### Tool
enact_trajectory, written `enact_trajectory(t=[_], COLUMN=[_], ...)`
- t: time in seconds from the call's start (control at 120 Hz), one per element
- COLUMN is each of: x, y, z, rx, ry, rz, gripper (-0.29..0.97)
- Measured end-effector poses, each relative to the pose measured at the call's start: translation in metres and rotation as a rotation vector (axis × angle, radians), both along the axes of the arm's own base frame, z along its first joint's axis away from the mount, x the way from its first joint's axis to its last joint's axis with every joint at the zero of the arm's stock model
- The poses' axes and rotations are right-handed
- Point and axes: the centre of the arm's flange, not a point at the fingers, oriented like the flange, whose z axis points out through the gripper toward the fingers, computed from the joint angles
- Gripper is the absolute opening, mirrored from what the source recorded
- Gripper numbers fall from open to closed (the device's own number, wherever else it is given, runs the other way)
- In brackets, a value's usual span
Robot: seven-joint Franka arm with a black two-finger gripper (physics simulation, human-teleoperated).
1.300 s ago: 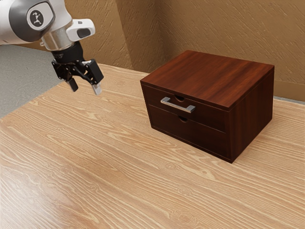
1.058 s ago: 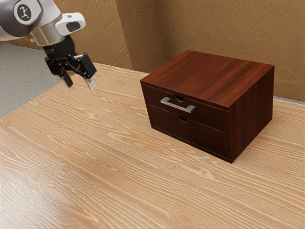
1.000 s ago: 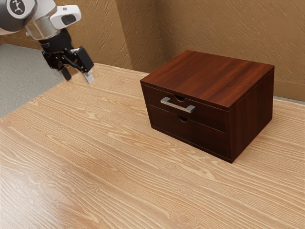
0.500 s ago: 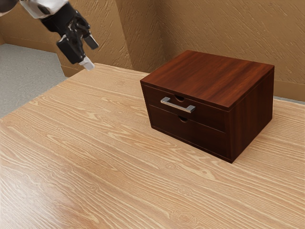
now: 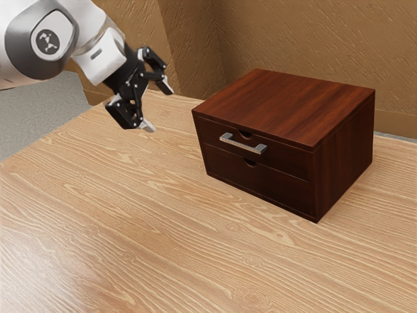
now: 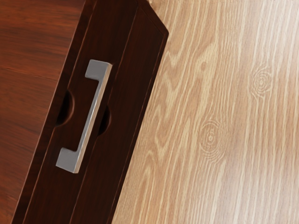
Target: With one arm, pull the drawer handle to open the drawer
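The black gripper (image 5: 158,107) hangs wide open and empty over the wooden table (image 5: 150,235), well to the exterior view's left of the shut top drawer's (image 5: 287,155) silver handle (image 5: 243,143).

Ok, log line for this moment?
hand: open, apart from handle | drawer: shut | grasp: not yet

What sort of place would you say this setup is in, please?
Probably a simulated room corner: a wooden table bearing a dark two-drawer cabinet, tan textured walls behind, grey floor beside.
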Motion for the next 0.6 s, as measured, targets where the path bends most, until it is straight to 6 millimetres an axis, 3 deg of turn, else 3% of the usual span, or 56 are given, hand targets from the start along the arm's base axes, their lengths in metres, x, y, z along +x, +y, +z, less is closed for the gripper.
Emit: enact_trajectory(t=[0.033, 0.133, 0.2, 0.6], x=[-0.001, 0.006, 0.011, 0.049], y=[-0.011, -0.031, -0.028, -0.011], z=[-0.001, -0.034, -0.047, -0.076], rx=[0.013, 0.036, 0.060, 0.193], ry=[-0.018, -0.034, -0.068, -0.220], rz=[-0.029, -0.092, -0.101, -0.175], gripper=[0.68, 0.67, 0.63, 0.47])
